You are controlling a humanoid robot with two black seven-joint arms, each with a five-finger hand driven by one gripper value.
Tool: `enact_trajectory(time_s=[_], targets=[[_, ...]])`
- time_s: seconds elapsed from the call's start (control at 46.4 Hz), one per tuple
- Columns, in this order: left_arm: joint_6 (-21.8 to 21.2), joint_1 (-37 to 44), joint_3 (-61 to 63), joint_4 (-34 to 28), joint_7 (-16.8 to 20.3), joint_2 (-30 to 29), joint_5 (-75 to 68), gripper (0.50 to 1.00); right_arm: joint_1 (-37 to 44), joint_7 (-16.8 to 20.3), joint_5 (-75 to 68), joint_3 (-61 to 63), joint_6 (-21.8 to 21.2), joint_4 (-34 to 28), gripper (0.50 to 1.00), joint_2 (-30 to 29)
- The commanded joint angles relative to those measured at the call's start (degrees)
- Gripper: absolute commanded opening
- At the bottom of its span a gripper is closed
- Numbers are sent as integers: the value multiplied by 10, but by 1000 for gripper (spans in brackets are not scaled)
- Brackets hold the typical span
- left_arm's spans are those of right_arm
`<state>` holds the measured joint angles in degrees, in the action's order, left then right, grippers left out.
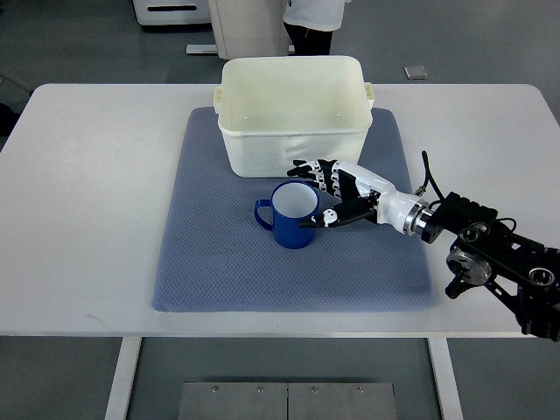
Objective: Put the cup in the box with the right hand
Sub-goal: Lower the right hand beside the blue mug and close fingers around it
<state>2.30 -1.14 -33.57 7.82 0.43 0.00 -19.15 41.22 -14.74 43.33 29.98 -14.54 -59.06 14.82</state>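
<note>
White desk and blue mat carry a blue cup; the right robot hand, fingers spread beside its rim without grasping, could knock it over before reaching the box.

Single steep overhead view, table

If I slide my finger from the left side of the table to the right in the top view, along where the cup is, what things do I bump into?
Bare white table → blue-grey mat → blue cup's handle → blue cup → right hand, fingers around the cup's right side → black right arm.
</note>
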Motion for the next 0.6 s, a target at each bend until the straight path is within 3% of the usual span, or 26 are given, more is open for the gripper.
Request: enact_trajectory(time_s=[0.0,0.582], targets=[[0,0,0,0,0,0,0,1000,-4,4,0,0,3,0,995,-4],[0,0,0,0,0,0,0,1000,-9,14,0,-8,29,15,995,-29]])
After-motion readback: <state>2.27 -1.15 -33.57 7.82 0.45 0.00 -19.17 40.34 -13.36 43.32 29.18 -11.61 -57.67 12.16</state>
